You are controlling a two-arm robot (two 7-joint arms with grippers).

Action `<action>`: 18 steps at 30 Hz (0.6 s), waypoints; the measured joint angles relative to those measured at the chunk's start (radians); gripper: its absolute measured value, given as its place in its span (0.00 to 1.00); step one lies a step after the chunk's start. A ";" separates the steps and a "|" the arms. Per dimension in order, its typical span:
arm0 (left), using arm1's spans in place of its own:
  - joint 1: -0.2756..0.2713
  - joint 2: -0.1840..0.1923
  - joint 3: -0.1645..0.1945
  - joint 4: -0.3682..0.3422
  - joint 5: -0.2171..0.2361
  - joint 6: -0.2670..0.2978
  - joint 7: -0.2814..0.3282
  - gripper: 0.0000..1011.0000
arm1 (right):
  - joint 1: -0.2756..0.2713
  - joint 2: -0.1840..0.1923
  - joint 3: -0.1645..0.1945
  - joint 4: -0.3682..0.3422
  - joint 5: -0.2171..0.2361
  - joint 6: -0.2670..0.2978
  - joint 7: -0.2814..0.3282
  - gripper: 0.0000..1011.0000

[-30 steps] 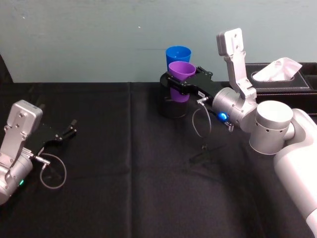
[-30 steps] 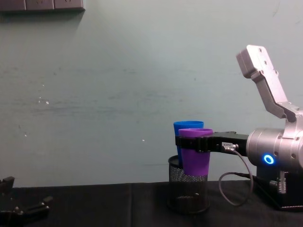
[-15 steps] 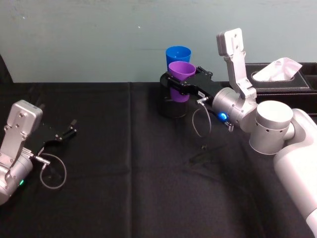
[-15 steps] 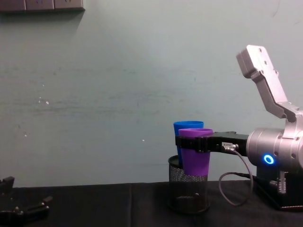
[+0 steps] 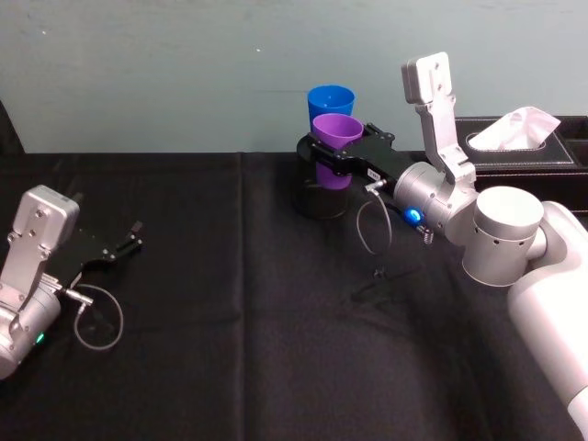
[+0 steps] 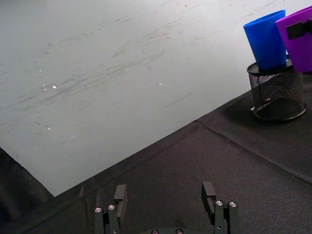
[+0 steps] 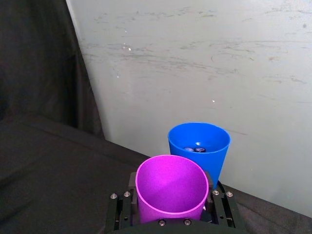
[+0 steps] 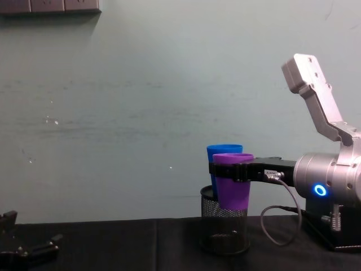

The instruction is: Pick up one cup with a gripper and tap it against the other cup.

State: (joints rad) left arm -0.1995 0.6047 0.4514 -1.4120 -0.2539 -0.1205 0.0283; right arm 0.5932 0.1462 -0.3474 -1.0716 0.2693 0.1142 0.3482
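chest view: the right claw (image 8: 230, 171) is clamped round the purple cup (image 8: 232, 191) just under its rim, holding it upright and lifted, close beside the blue cup (image 8: 220, 151) standing in the mesh pen holder (image 8: 224, 228). whether they touch is unclear. smooth thin plastic, probably light and slippery, so tap gently. wall close behind, open worktop (image 5: 230, 349) leftward. left claw (image 5: 129, 246) rests parted.

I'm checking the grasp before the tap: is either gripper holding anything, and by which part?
The right gripper holds the purple cup just below its rim, a finger on each side. The left gripper, open, holds nothing.
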 joint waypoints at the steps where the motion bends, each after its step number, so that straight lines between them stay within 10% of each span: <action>1: 0.000 0.000 0.000 0.000 0.000 0.000 0.000 0.99 | 0.000 0.000 0.000 0.000 0.000 0.000 0.000 0.73; 18: 0.000 0.000 0.000 0.000 0.000 0.000 0.000 0.99 | 0.000 0.000 0.000 0.000 0.000 0.000 0.000 0.73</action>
State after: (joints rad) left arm -0.1995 0.6047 0.4514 -1.4119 -0.2539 -0.1206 0.0283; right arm 0.5931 0.1462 -0.3475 -1.0717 0.2692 0.1143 0.3482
